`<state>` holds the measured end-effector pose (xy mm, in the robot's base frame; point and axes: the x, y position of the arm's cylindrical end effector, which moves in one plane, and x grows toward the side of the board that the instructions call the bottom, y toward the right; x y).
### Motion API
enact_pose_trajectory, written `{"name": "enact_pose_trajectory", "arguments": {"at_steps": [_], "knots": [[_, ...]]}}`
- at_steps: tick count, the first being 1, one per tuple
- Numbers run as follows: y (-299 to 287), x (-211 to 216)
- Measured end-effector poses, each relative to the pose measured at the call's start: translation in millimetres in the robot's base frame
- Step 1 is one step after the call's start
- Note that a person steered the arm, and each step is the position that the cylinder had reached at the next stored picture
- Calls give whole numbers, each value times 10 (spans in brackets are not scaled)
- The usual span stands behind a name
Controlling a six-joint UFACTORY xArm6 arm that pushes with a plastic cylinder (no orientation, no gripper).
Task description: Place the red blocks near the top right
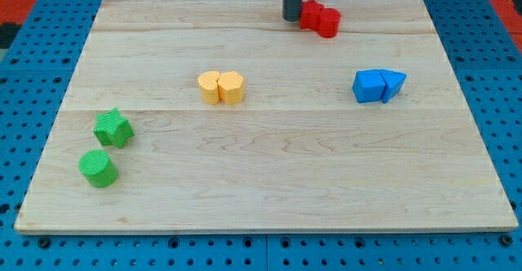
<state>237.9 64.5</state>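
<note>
Pale wooden table [269, 173] sits on a blue pegboard base [33, 75], with a red patch of floor at the view's top left corner. Tool is a plain dark rod, no jaws to open or close, holding nothing; my tip [291, 18] rests on the table near the top edge, a bit right of centre. Two red blocks [319, 18] lie touching each other just on the tip's right side, in contact with it or nearly so; exact shapes hard to make out. They are close to the table's top edge, well short of the top right corner. Stretch of board from red blocks to the top right corner holds nothing. Blue cube [369, 86] and blue triangular block [392, 84] touch as a pair at right of middle, below and right of the red ones, well apart from them. Yellow pair, a rounded yellow block [210, 86] and a yellow hexagon-like block [231, 86], touching, left of centre. Green star block [112, 128] and green cylinder [99, 168] near the left edge, close but apart. Lower half of table bare wood except for the green blocks.
</note>
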Motion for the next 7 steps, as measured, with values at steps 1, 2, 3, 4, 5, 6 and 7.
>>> {"name": "enact_pose_trajectory", "arguments": {"at_steps": [1, 2, 3, 4, 5, 6, 7], "knots": [[208, 0], [124, 463], [428, 777], [745, 689], [968, 452], [1077, 267], [1189, 253]]}}
